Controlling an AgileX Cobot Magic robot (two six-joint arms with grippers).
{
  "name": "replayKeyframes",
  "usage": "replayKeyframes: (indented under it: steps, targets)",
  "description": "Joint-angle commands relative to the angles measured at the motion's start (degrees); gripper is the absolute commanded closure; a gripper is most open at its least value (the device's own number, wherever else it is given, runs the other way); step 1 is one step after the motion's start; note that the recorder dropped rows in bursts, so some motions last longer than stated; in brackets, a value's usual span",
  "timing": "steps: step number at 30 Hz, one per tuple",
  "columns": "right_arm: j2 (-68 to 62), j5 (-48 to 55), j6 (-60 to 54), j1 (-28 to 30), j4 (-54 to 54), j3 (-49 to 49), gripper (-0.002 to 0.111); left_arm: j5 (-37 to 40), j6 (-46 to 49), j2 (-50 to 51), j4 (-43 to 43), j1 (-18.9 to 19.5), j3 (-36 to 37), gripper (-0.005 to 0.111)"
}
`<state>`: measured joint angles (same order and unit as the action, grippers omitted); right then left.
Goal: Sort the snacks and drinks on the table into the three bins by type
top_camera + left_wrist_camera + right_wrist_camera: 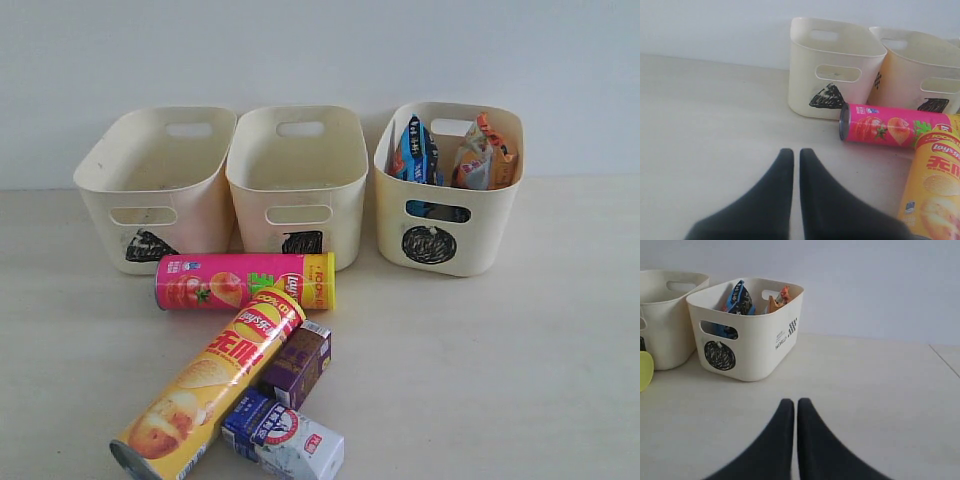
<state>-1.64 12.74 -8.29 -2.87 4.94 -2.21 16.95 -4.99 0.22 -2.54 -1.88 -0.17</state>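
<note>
Three cream bins stand in a row at the back: the triangle bin, the square bin and the circle bin. The circle bin holds the blue-black bag and the orange-tan bag. In front lies the pink tube, with the yellow tube leaning toward it. The purple carton and the blue-and-white carton lie beside the yellow tube. My left gripper is shut and empty, short of the pink tube. My right gripper is shut and empty, apart from the circle bin.
A pale wall runs behind the bins. The beige tabletop stretches to the right of the cartons. Neither arm shows in the exterior view.
</note>
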Motion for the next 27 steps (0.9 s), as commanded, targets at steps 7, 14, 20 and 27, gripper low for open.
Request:
replayKeyframes:
  steps: [7,14,20,27]
  targets:
    - [0.3,1.8,6.3,0.0,-3.3,0.4,0.108,-0.2,0.1,-0.2,0.2,0.2,0.2,0.102]
    - [1.6,3.0,9.9,0.0,-5.4,2.2,0.108,-0.2,0.1,-0.2,0.2,0.2,0.2,0.102]
    - [1.6,4.3,6.3,0.0,-5.5,2.2,0.108,-0.2,0.1,-0.2,0.2,0.2,0.2,0.102]
    - [1.6,5.3,6.5,0.0,-5.5,2.2,0.108,-0.2,0.1,-0.2,0.2,0.2,0.2,0.102]
